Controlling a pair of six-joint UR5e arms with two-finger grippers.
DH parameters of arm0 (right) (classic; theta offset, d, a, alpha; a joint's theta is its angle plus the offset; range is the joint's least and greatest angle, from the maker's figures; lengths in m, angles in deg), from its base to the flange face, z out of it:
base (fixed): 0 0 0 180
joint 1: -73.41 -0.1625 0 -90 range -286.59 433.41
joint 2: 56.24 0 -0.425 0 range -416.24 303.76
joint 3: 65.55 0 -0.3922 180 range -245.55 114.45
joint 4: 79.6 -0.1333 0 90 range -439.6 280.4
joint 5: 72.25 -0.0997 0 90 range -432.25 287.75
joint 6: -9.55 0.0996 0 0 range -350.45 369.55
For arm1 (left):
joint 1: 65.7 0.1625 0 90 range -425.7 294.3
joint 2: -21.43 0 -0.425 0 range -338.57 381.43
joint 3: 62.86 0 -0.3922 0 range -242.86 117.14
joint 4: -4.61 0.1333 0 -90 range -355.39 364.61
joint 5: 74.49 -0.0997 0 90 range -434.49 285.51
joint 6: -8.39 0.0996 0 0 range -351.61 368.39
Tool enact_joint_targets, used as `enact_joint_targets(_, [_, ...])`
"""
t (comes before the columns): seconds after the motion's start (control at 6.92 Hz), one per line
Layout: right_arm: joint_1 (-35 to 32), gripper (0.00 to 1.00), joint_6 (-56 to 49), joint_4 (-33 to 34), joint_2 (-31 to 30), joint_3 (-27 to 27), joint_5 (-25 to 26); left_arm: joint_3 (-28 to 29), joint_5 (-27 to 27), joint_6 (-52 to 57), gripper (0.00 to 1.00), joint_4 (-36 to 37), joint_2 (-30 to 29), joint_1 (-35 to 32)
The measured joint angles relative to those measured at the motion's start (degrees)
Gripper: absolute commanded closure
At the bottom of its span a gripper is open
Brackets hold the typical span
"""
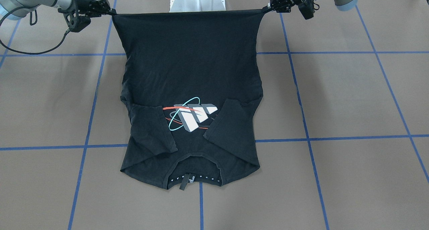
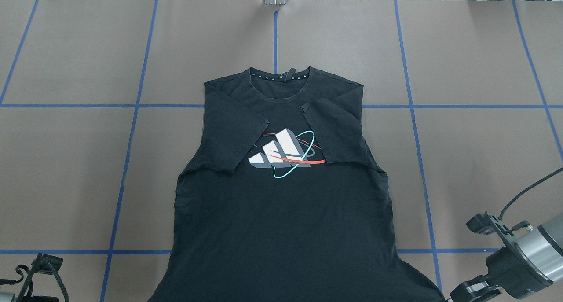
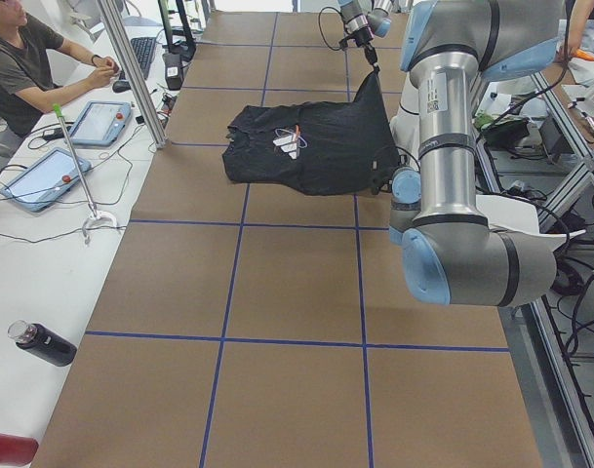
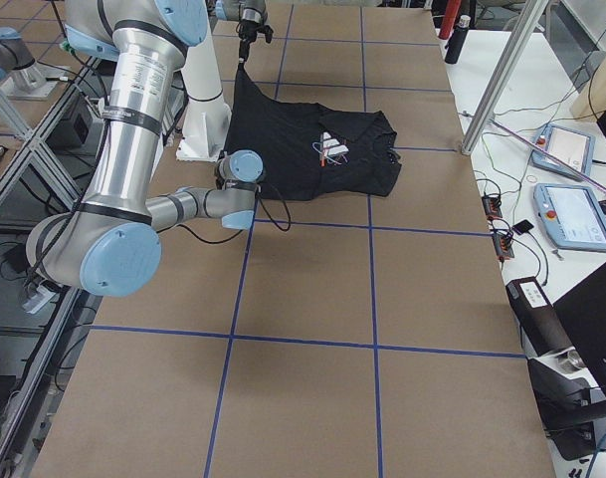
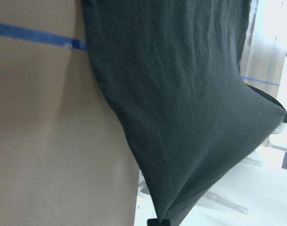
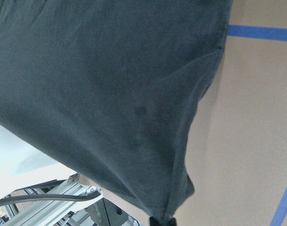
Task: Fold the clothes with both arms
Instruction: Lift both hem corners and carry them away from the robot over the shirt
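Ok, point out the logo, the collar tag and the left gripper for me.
logo (image 2: 281,151), overhead view, on the white bars.
collar tag (image 1: 183,182), front-facing view, on the dangling tag's middle.
left gripper (image 1: 268,8), front-facing view, between the fingertips pinching the shirt (image 1: 187,55) corner.

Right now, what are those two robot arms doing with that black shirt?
They are folding a black T-shirt. The left tool and the right tool each pinch one bottom corner, holding the hem lifted and stretched tight near the robot's base. The collar end lies on the table with the logo facing up, and both sleeves are folded inward over the chest.
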Motion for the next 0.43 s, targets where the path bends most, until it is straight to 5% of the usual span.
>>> enact_joint_targets(0.43, [-2.9, 1.0, 0.1, -0.7, 4.4, -3.1, 0.1, 0.3, 1.1, -0.4, 1.0, -0.7, -4.2, -3.8])
